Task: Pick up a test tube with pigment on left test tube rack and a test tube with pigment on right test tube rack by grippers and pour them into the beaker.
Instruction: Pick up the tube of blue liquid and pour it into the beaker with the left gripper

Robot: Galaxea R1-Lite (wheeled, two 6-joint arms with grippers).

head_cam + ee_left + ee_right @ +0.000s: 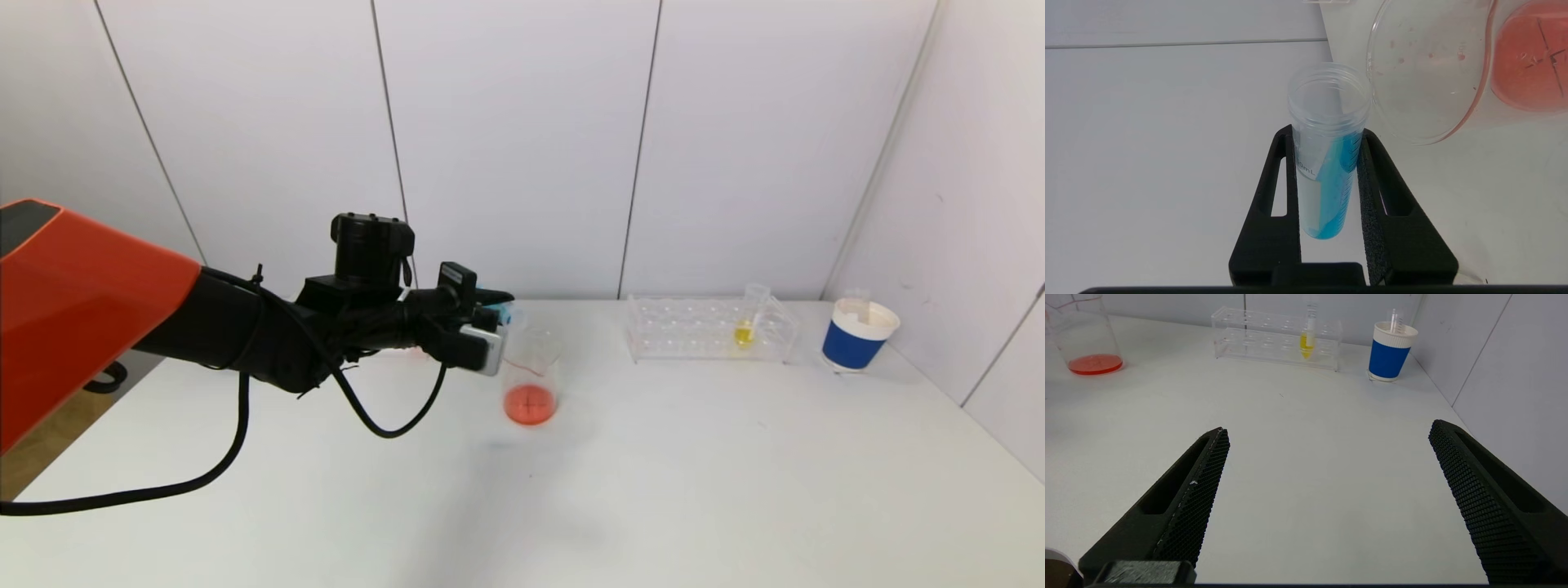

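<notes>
My left gripper (498, 314) is shut on a clear test tube (1327, 163) of blue pigment. The tube is tipped over, and its open mouth is next to the rim of the glass beaker (1429, 73). Blue liquid lies along the tube's wall. The beaker (531, 377) stands mid-table with orange-red liquid in its bottom. On the right, the clear right test tube rack (709, 331) holds a tube with yellow pigment (744, 331). My right gripper (1329, 428) hangs open over bare table, well short of that rack (1274, 337). The left test tube rack is hidden behind my left arm.
A blue and white paper cup (857, 335) with an empty tube in it stands right of the rack, by the side wall. Wall panels close off the table's back and right. A black cable (245, 425) droops from my left arm onto the table.
</notes>
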